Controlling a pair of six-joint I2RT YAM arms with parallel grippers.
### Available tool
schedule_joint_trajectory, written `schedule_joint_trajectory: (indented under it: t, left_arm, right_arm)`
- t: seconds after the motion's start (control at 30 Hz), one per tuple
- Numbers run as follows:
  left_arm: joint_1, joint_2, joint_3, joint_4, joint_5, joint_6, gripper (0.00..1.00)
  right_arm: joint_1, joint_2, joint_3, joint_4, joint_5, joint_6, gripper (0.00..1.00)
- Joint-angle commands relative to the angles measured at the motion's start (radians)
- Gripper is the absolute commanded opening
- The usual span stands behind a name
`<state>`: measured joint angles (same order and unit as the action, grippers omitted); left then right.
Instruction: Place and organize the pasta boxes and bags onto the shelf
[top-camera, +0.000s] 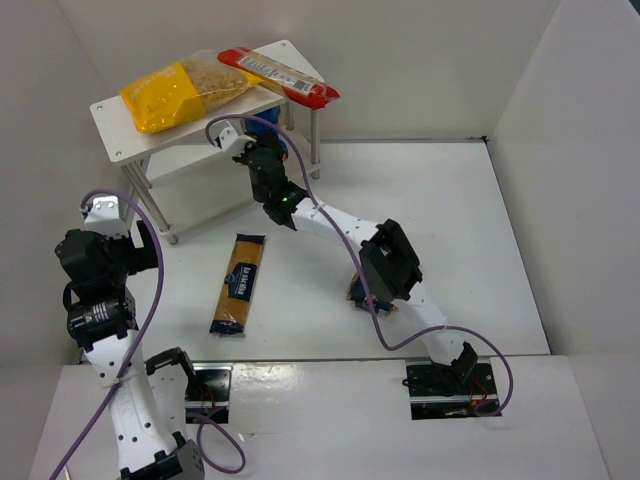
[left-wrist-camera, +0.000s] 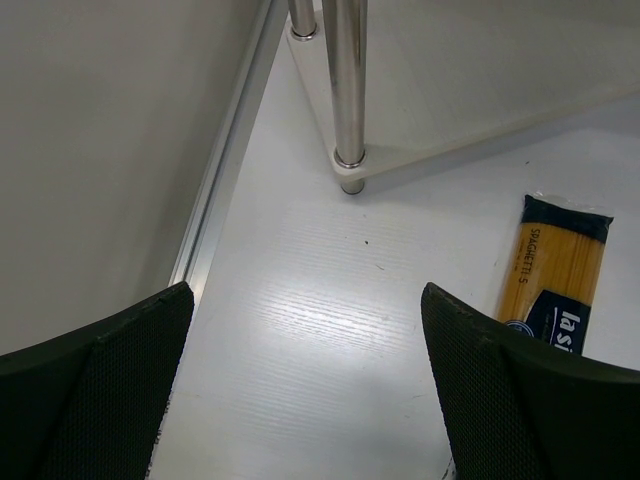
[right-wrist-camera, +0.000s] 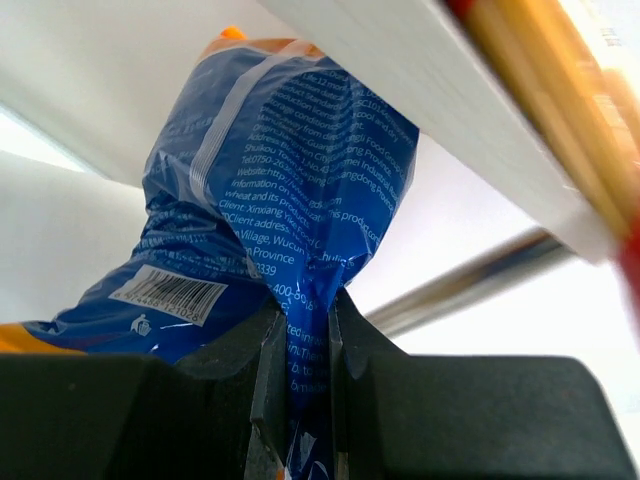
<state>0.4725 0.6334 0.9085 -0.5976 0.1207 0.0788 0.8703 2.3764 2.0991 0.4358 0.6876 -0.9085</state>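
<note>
Blue-and-orange pasta bag (right-wrist-camera: 290, 160) sits pinched in the right claw (right-wrist-camera: 300, 340), whose two fingers are closed tight on a crumpled fold of its upper part. From that grip the bag hangs down, printed side and barcode toward the wrist camera, under the shelf's top board (right-wrist-camera: 420, 60). Whether the bag touches the lower board cannot be told. In the overhead view only a sliver of blue shows beneath the front edge of the shelf (top-camera: 110, 120), with the right arm stretched across the surface (top-camera: 420, 230) toward it.

On the top board lie a yellow bag (top-camera: 175, 95) at the left and a long red pack (top-camera: 280, 75) at the right. The red pack's end juts past the board's edge just above the held bag. A metal leg (right-wrist-camera: 470, 285) stands close behind the bag.

The left claw (left-wrist-camera: 305, 295) hangs wide open over the bare surface, holding nothing, near the shelf's front left leg. A spaghetti pack (top-camera: 238, 283) lies flat on the surface to its right, between the two arms and apart from the shelf.
</note>
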Motion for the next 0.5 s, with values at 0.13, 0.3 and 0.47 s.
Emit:
schedule_joint_trajectory:
  t: [0.13,0.3,0.47]
  left_arm:
    - [0.008,-0.001,-0.008,0.028,0.020,0.012,1.00]
    - [0.008,-0.001,-0.008,0.028,0.020,0.021,1.00]
    - [0.008,-0.001,-0.008,0.028,0.020,0.021,1.00]
  right_arm:
    - [0.001,0.006,0.101,0.004,-0.013,0.096,0.00]
    - [0.010,-0.014,-0.048,0.147,0.012,-0.022,0.00]
    - [0.021,-0.034,-0.295,0.526,-0.017,-0.280,0.00]
